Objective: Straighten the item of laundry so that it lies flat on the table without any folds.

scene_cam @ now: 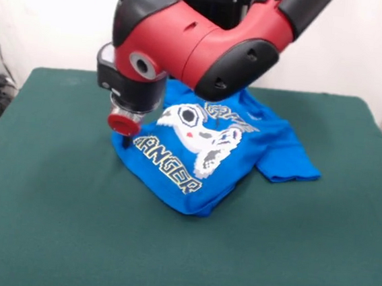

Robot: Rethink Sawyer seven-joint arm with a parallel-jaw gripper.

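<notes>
The small bright blue cotton-looking T-shirt (pixel 210 152) with the white pixel controller print lies crumpled and turned near the middle of the dark green felt-covered desk (pixel 48 224), closer to the far edge, one sleeve spread out at its side. The red and black arm's hand (pixel 123 128) is down at the shirt's edge, but I cannot tell if it pinches the cloth. I think the soft fabric may drag on the rough felt and bunch into new folds if it is pulled low.
</notes>
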